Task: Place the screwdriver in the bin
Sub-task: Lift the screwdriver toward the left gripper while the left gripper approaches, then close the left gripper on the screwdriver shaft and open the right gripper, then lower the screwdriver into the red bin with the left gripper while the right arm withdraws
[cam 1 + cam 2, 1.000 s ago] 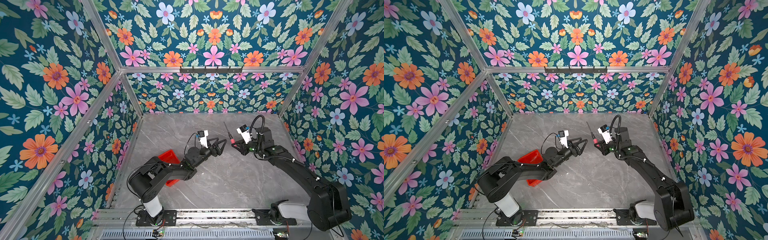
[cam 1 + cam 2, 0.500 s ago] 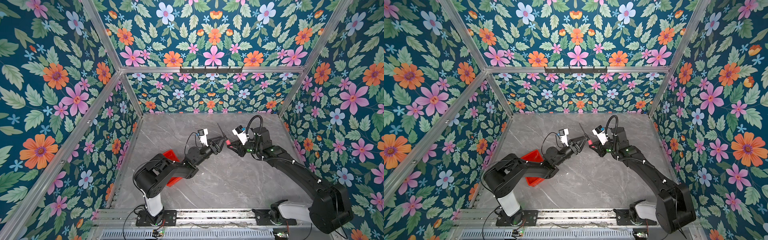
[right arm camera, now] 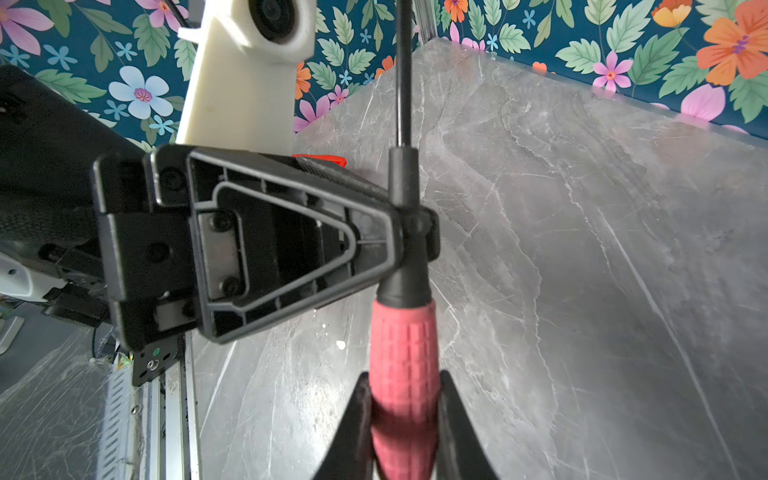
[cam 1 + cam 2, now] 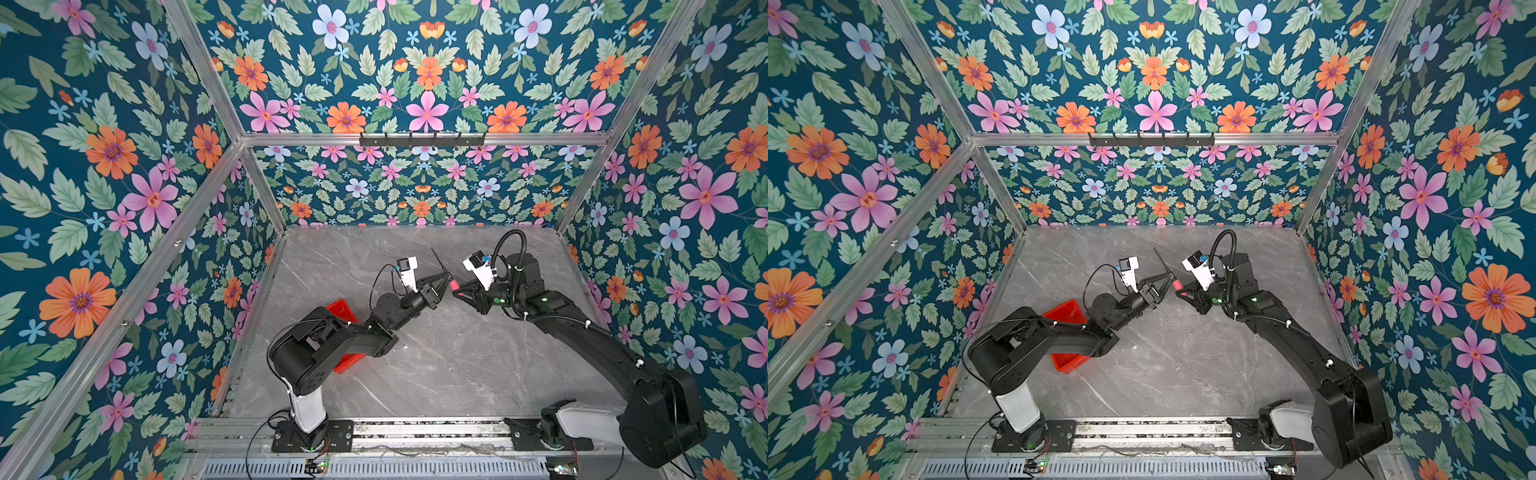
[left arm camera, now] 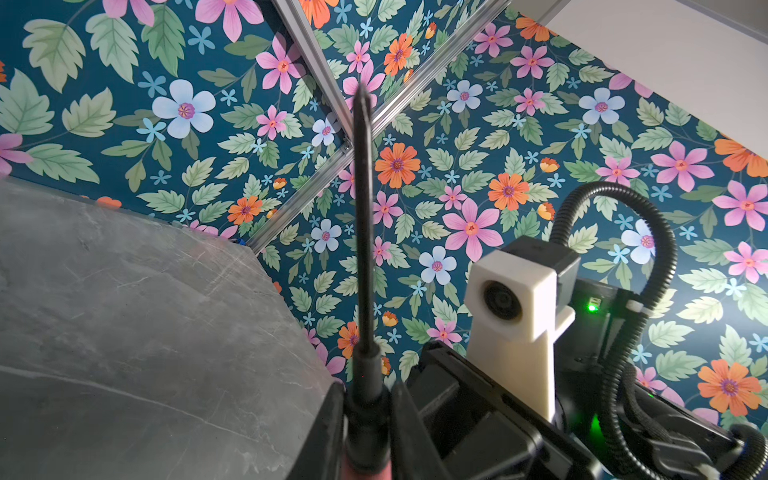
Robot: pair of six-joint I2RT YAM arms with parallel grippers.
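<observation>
Screwdriver (image 3: 404, 340): held in the air above mid-table (image 4: 436, 365), shaft pointing to 11 o'clock. My right gripper (image 3: 404, 399) pinches its red handle and my left gripper (image 4: 444, 277) clamps the black collar. I judge this a handover. Remaining: right lets go, left carries it to the bin (image 4: 1067, 311) at 8 o'clock.

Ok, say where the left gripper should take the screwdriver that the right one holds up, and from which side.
Grip the screwdriver on its black collar, between red handle and thin shaft, coming in sideways with the fingers square to its axis. The right gripper fills the handle's butt end, and the shaft looks too slim to clamp firmly. The left gripper is closed there now.
</observation>
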